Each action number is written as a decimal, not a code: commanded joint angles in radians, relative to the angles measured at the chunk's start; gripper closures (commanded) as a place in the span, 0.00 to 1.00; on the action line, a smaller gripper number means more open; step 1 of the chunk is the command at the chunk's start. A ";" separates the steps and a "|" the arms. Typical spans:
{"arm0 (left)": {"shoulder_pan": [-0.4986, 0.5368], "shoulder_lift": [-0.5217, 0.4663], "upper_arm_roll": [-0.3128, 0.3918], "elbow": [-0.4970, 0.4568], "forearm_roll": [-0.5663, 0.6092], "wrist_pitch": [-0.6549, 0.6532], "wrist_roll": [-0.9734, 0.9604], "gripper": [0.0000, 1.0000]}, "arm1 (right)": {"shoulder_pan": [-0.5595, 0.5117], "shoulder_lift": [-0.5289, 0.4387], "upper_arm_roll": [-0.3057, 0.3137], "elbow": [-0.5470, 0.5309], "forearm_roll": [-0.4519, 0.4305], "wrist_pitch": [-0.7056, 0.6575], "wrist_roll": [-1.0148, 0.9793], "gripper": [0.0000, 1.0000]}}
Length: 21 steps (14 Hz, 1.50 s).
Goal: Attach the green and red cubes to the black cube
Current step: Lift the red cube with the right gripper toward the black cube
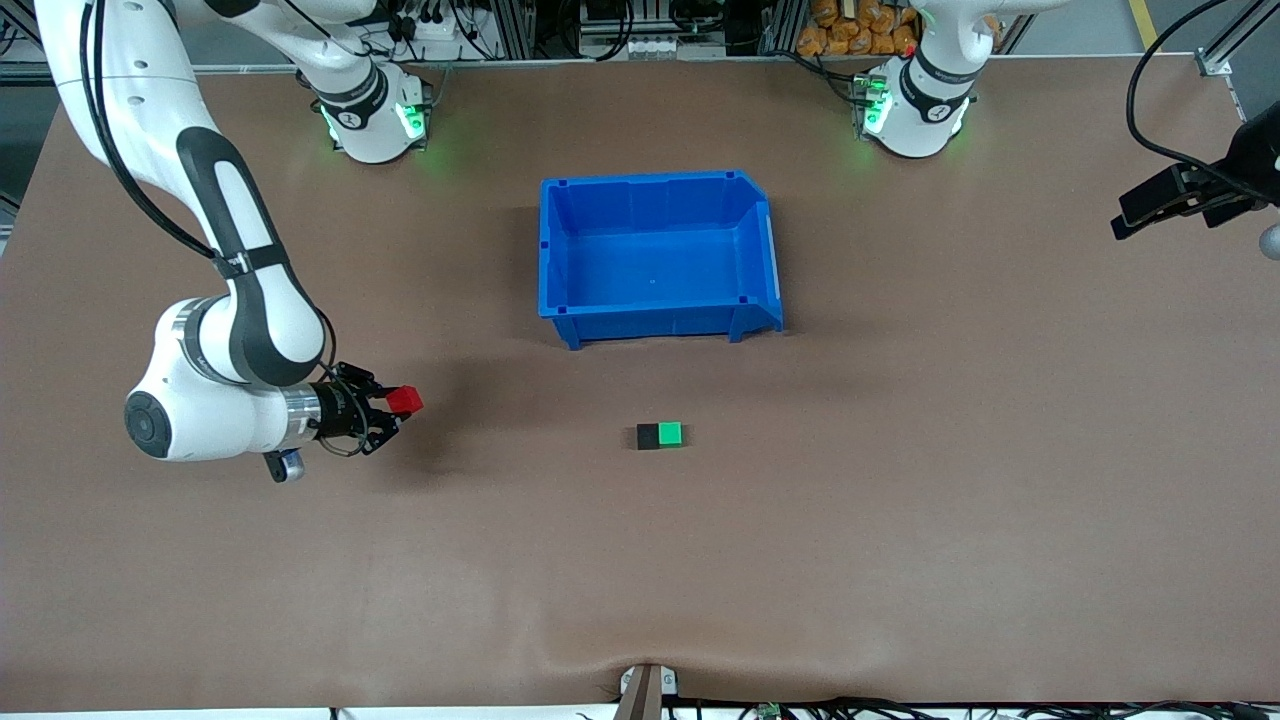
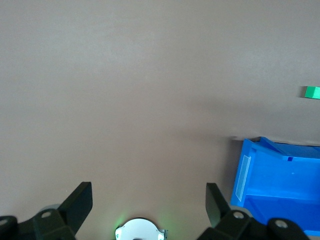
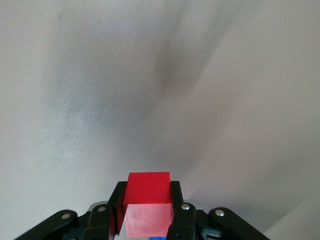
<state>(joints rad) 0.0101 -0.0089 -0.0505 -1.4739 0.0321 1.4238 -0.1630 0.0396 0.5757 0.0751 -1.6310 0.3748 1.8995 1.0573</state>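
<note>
Jaws: we logged right gripper (image 1: 398,405) clamped on red cube (image 1: 405,400), left gripper (image 2: 149,200) wide; blue bin (image 1: 655,315) holding nothing.

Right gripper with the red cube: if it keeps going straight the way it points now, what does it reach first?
Probably the bare table, short of the black cube, which sits joined to the green cube. The right gripper, shut on the red cube, points mostly down, tilted a little toward that pair; only bare table lies between. Its height above the table is unclear.

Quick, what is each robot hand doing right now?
Left end effector: open, holding nothing, waiting at the left arm's end of the table.
Right end effector: shut on the red cube, above bare table.
</note>
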 commanded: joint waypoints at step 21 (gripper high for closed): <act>0.002 -0.034 0.018 -0.028 -0.018 -0.040 -0.007 0.00 | 0.123 -0.004 -0.001 -0.003 0.064 0.177 0.328 1.00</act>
<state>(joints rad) 0.0115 -0.0124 -0.0402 -1.4795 0.0321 1.3971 -0.1646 0.1467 0.5761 0.0771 -1.6312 0.4182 2.0595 1.3507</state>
